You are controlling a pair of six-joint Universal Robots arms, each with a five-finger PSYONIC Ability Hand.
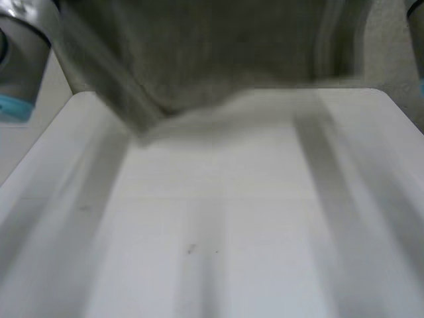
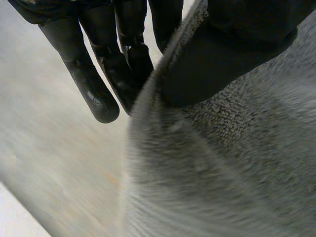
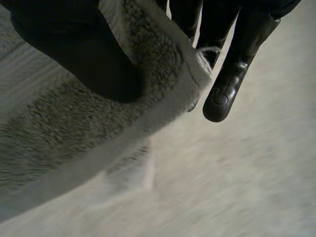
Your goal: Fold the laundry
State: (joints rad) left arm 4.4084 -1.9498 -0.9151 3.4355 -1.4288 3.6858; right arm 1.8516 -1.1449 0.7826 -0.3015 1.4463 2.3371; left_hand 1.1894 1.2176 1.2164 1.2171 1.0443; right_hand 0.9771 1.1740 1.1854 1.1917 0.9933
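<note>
A grey fluffy towel (image 1: 218,53) hangs lifted over the far part of the white table (image 1: 232,238), its lower edge sagging just above the surface. In the left wrist view my left hand (image 2: 103,74) pinches the towel (image 2: 222,173) at its edge, thumb on the front and fingers behind. My right hand (image 3: 232,74) pinches the towel (image 3: 59,133) the same way at another edge, the thumb pressed onto the pile and the fingers behind the hem.
My left arm (image 1: 20,59) stands raised beside the table's far left corner. The table's near half lies bare in front of the hanging towel, and a pale floor shows beyond the table's far edge.
</note>
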